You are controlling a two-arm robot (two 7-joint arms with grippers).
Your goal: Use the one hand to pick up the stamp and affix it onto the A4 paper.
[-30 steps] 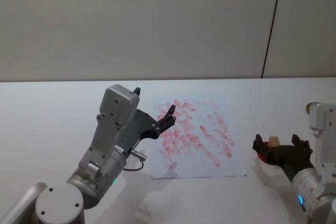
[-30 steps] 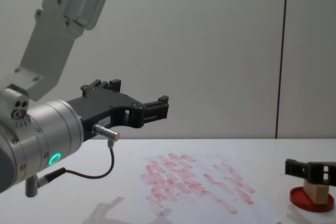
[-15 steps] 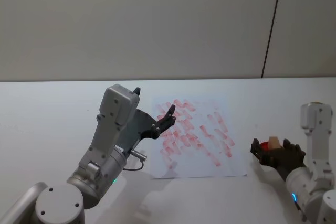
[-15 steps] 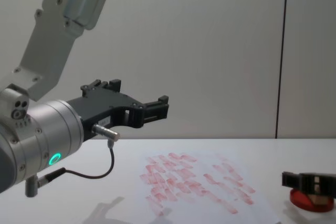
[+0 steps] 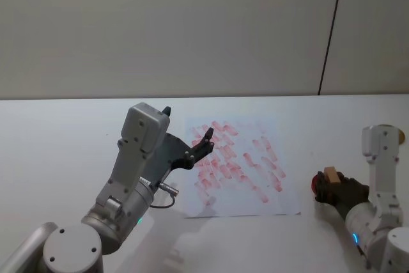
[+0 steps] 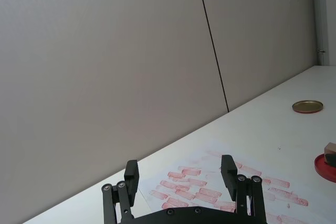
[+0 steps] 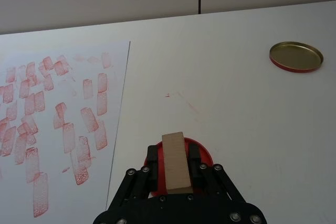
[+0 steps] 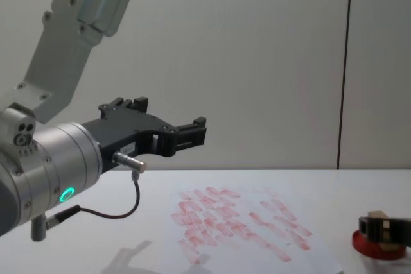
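TABLE [image 5: 64,132]: white and flat, spread beneath both sets of jaws; carries the paper, the dish and the lid.

A4 PAPER [image 5: 239,167]: white sheet covered with red-pink oblong marks. Lies flat on the table, ahead of and below the left jaws, and to the left of the right jaws with a strip of bare table between.

LEFT GRIPPER [image 6: 179,169]: black, two-fingered, raised well above the table at the near left edge of the paper. Jaws spread wide, with nothing between them.

RIGHT GRIPPER [image 7: 173,150]: black, two-fingered, low over the table to the right of the paper. Jaws drawn in narrow and closing on the two long sides of the stamp.

INK DISH [image 7: 206,156]: flat, round, red. Sits on the table directly under the right jaws, mostly covered by them.

LID [image 7: 295,56]: shallow brass-coloured disc with a red rim, on the table well beyond the right jaws.

STAMP [image 5: 331,175]: light tan wooden block, between the closing right jaws at the ink dish, one end protruding past the fingertips. Contact with the dish: cannot tell.
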